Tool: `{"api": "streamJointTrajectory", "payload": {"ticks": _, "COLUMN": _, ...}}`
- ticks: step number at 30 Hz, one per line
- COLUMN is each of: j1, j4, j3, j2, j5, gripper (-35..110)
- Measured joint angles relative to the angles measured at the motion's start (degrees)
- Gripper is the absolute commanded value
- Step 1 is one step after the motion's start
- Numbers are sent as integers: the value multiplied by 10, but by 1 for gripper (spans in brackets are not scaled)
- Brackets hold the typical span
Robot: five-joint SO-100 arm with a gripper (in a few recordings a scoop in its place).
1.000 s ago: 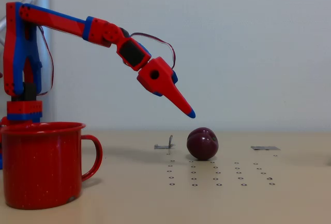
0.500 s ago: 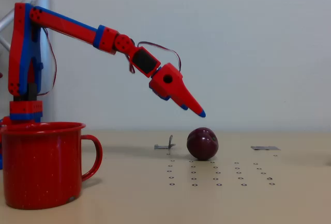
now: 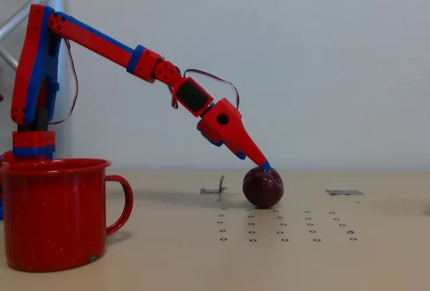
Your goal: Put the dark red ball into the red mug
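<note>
From the fixed view at the side, I saw my claw [image 3: 264,164] reaching down and to the right, with its blue tip at the top of the dark red ball [image 3: 263,187]. The tip seemed to touch the ball or to be just above it; I could not tell which. The fingers were seen in profile as one pointed shape, so I could not tell if the claw was wide or narrow, and nothing was held in it.

The ball sat on the beige surface [image 3: 376,237], directly under the claw tip. The red mug [image 3: 55,212] stood upright far to the left of the claw and lower in the picture, nearer to the camera, with its handle turned to the right, toward the claw. The mug and the ball were well apart.

Just left of the claw tip and below it, a small metal bracket [image 3: 216,187] stood on the surface. Another flat metal piece [image 3: 344,192] lay to the right of the claw. In front of the ball, below the claw, the surface had rows of small holes [image 3: 282,227].
</note>
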Motion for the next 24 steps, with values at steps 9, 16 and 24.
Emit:
{"api": "streamJointTrajectory", "payload": {"ticks": 9, "j1": 18, "j4": -3, "j3": -36, "j2": -51, "j5": 0, "gripper": 50}}
{"api": "streamJointTrajectory", "payload": {"ticks": 16, "j1": 28, "j4": -3, "j3": -84, "j2": -102, "j5": 0, "gripper": 50}}
{"api": "streamJointTrajectory", "payload": {"ticks": 24, "j1": 34, "j4": -18, "j3": -91, "j2": -115, "j5": -1, "gripper": 50}}
